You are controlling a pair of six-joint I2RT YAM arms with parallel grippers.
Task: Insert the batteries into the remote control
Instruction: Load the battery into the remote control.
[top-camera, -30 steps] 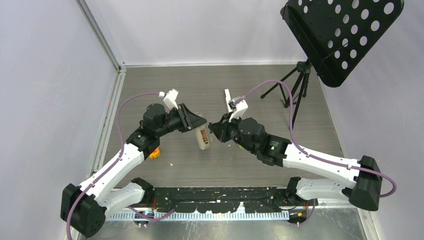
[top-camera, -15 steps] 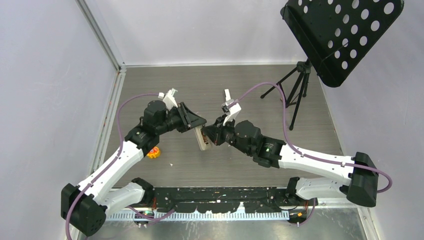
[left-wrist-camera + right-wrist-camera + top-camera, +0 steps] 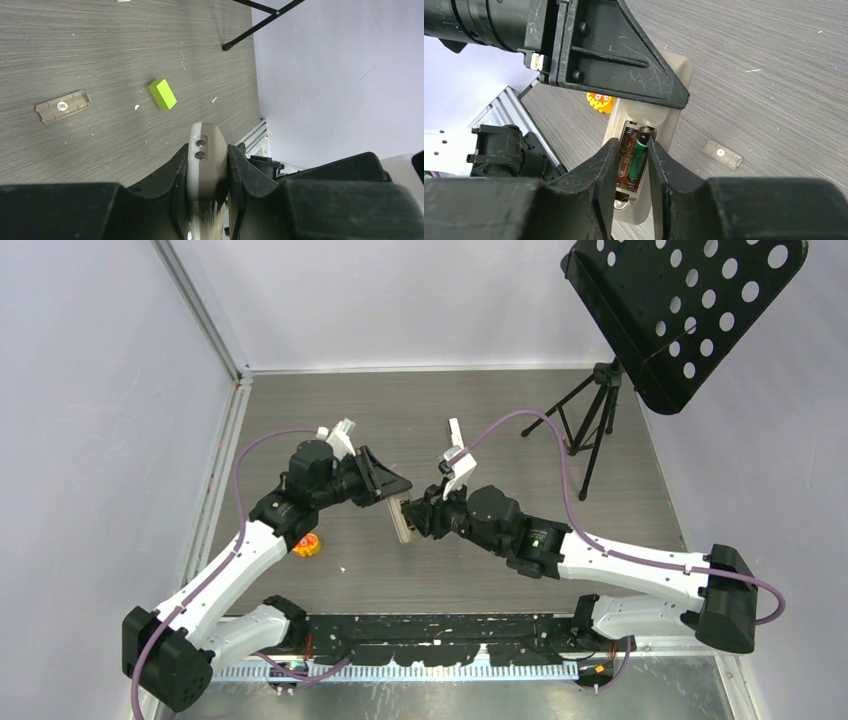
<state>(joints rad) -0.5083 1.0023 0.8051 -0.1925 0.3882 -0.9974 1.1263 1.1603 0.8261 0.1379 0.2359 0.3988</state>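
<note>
**Left claw** (image 3: 207, 153): clamped across the remote control (image 3: 405, 521), holding it above the table with its open bay turned toward the right claw (image 3: 631, 148).

**Right claw:** within the last second it has moved from just beside the remote control onto the bay, and its jaws have parted. They now stand apart, straddling a green battery (image 3: 639, 159) that lies in one slot of the bay, close against one finger.

**Task:** the battery appears seated and released. The neighbouring slot holds a brown battery, so loading is probably all but done.

**Cover** (image 3: 723, 154): on the table, well apart from the remote control.
</note>
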